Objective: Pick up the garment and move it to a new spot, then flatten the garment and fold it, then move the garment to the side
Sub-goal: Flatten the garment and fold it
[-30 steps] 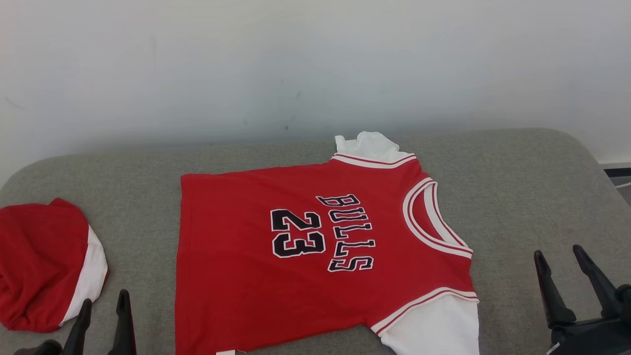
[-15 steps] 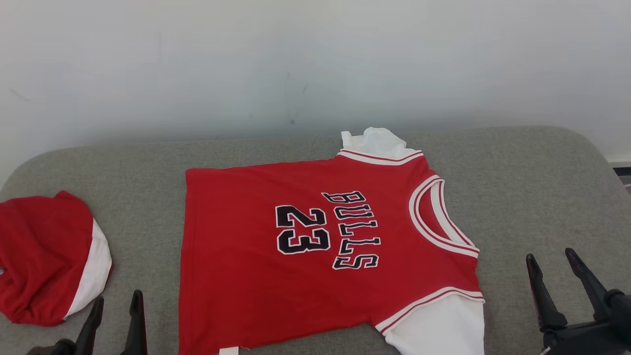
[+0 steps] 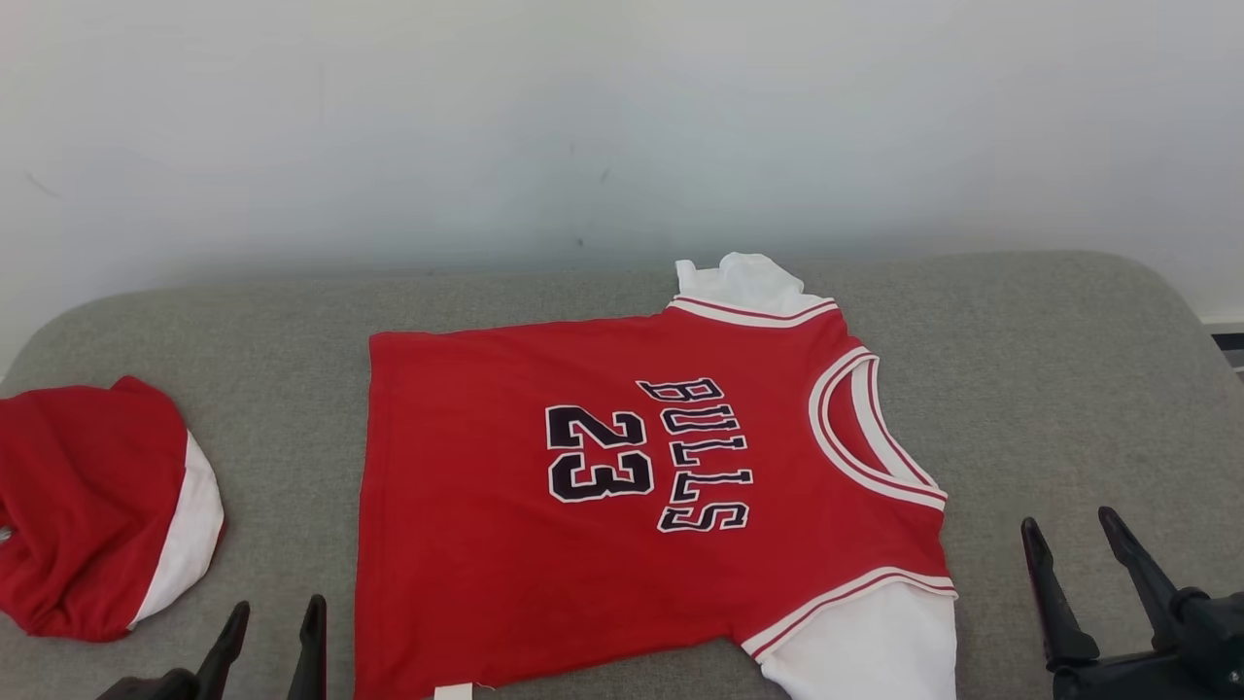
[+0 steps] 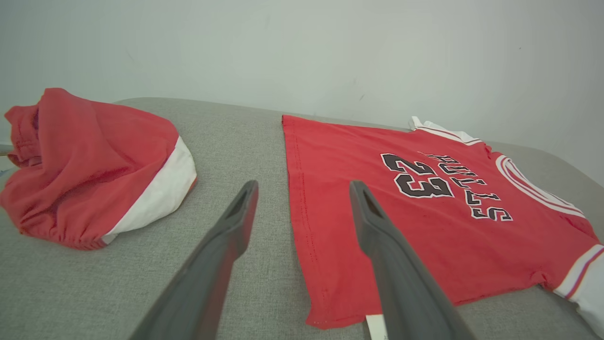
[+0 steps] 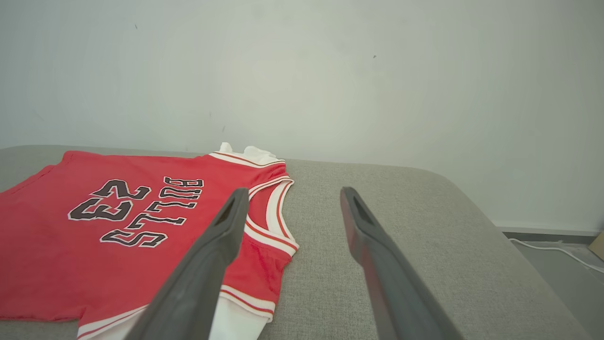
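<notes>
1. While the red jersey (image 3: 622, 486) lies spread flat in the middle of the grey cushion (image 3: 1050, 369), both arms wait at the cushion's near edge, one at either end of it.
2. It lies face up with the dark "BULLS 23" lettering showing, neck opening toward the cushion's right end and straight hem toward the left.
3. One white sleeve (image 3: 743, 282) pokes out toward the far edge by the wall (image 3: 583, 117). The other white sleeve (image 3: 865, 651) reaches the near edge.
4. A small white label (image 3: 453, 692) sticks out at the near corner of the hem.
5. The left gripper (image 3: 276, 605) sits at the near edge just left of the hem, its two dark fingers spread apart with nothing between them. In its wrist view (image 4: 304, 185), one finger crosses in front of the hem corner; I cannot tell whether it touches the cloth.
6. The right gripper (image 3: 1068, 519) stands at the near edge toward the right end, just right of the near sleeve, fingers likewise apart and empty (image 5: 293, 191).
7. A second garment (image 3: 97, 506), red with a white band, sits bunched up at the cushion's left end, well apart from the jersey.
8. Off the cushion's right end, a pale cable (image 5: 557, 248) lies on the floor.
</notes>
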Controlling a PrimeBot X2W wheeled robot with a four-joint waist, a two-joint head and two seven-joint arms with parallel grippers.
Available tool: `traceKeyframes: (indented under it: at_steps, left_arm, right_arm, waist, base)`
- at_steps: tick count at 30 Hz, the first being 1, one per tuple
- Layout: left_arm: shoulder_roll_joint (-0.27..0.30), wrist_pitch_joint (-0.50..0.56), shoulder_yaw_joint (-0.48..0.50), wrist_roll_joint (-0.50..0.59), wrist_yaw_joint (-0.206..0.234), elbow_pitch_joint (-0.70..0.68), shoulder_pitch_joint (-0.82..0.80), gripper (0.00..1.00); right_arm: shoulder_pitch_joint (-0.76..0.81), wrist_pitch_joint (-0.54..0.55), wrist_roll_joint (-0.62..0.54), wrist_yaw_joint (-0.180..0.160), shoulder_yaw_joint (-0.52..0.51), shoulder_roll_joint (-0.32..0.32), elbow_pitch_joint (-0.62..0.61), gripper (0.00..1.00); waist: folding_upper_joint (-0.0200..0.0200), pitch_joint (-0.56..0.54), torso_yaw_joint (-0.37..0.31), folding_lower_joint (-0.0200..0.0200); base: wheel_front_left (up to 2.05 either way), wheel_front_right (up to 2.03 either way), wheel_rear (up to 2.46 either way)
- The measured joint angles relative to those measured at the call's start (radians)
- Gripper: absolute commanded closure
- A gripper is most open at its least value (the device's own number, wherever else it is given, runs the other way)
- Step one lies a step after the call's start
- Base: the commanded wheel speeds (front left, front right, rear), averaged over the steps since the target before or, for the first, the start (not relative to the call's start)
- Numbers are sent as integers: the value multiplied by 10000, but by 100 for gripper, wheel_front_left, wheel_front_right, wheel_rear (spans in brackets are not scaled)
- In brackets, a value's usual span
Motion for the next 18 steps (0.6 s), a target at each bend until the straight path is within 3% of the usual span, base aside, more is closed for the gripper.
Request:
traceKeyframes:
  at_steps: [10,18]
  left_arm:
    - [54,734,42,69,0,-173,14,0]
    - [8,1233,240,968,0,-167,29,0]
  right_arm:
    - [151,347,-81,0,-117,73,-29,0]
    - [321,642,-169,0,-148,205,-100,0]
  waist:
    - [-1,-49,7,0]
    - [-1,-94,50,0]
  base:
    - [0,0,0]
    - [0,0,0]
